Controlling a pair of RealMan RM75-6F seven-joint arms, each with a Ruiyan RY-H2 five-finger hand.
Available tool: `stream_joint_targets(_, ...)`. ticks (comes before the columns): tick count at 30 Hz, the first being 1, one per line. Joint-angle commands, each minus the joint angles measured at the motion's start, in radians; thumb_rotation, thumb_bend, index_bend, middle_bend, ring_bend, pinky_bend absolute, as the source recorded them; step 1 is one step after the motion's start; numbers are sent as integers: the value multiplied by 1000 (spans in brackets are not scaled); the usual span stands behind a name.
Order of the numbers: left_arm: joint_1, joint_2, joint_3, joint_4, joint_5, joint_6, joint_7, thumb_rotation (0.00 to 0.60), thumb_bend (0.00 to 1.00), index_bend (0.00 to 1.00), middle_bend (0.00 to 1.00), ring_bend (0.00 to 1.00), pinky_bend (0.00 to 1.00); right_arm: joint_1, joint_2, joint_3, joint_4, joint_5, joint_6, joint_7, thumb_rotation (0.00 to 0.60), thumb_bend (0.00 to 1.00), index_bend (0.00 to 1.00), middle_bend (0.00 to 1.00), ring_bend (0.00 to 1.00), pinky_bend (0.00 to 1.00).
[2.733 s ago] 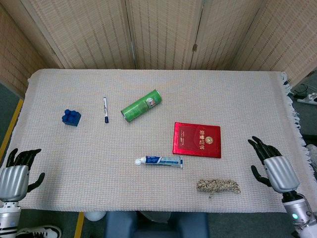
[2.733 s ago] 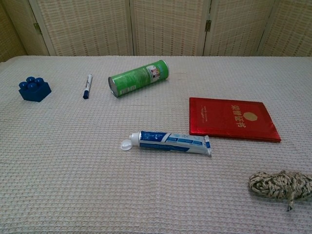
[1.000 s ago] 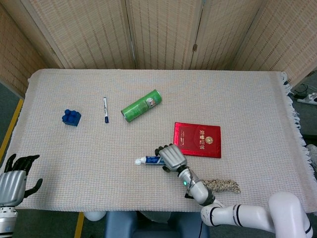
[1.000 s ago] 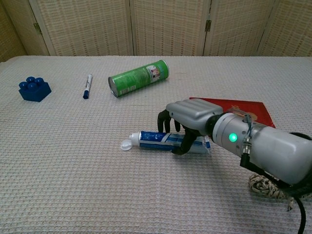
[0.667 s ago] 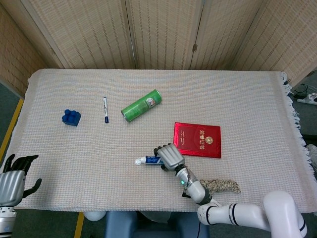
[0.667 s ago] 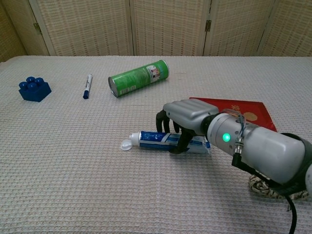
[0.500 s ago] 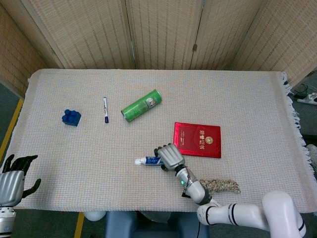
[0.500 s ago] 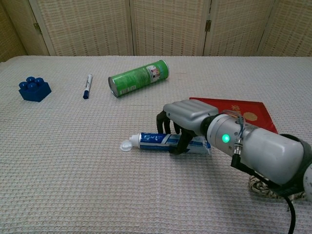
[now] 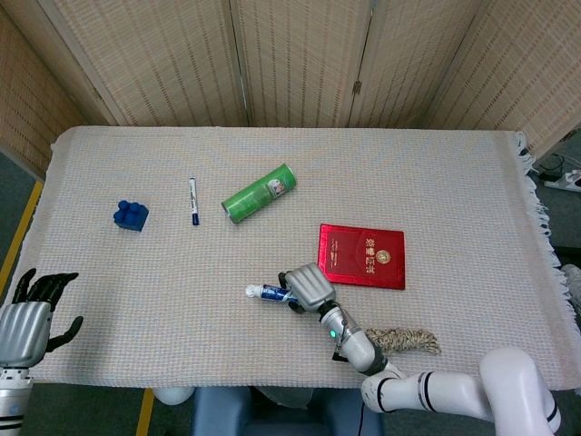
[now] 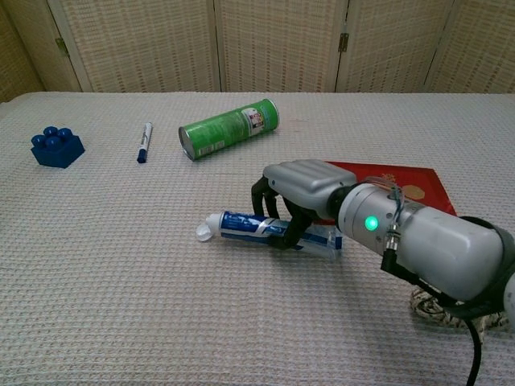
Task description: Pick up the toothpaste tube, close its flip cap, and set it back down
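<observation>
Toothpaste tube at lower centre of the chest view, long axis left–right with its open flip cap pointing frame-left, grasped mid-body by the right hand; left hand, fingers spread and empty, sits far off at lower left.

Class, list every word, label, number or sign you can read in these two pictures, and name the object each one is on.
Red booklet: gold characters and a round emblem on the cover, too small to read.
Green can: a white label patch near one end, print blurred.
Toothpaste tube, held by the right robot hand: white lettering on blue, unreadable.
Marker pen: no text can be made out.
Nothing can be quoted with certainty.
</observation>
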Motion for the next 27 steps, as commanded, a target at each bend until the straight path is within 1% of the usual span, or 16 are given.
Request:
stream_joint_targets(1,-20,8,-8,-7,17,-13,-14,600,361,226,253,218,106,-20,43,1,-49,-66,15,87,600,882,673,634,721,613)
stream_joint_targets(5,-54,3,-28,-11,35,-28,-48,600,363,224,253,227,134,-54,95,5,-110,-144,30,247,600,922,674,642,733,631)
stream_joint_targets(9,-100,-30,-58,6,66,-32,-65,600,368,198,253,232,167,-87,147,-3,-158,-249,38,464,600,975,675,648,743,649)
stream_joint_targets(11,-123,-46,-68,10,81,-39,-72,600,368,178,253,232,170,-97,161,-8,-160,-302,50,554,600,996,675,659,755,672)
stream_joint_targets(14,-167,-64,-74,11,112,-69,-73,600,369,143,249,229,169,-106,180,-20,-148,-391,78,704,600,1000,684,677,767,706)
stream_joint_targets(18,-214,-100,-85,16,140,-89,-44,600,368,90,232,218,165,-111,188,-33,-129,-462,110,854,600,1000,689,681,767,711)
stream_joint_targets(23,-257,-139,-86,15,163,-113,2,600,368,53,212,207,161,-112,181,-38,-94,-501,138,999,600,1000,689,681,766,711)
stream_joint_targets(27,-279,-155,-73,-4,186,-129,35,600,368,48,205,201,157,-106,167,-45,-67,-525,151,1054,600,1000,695,681,764,712)
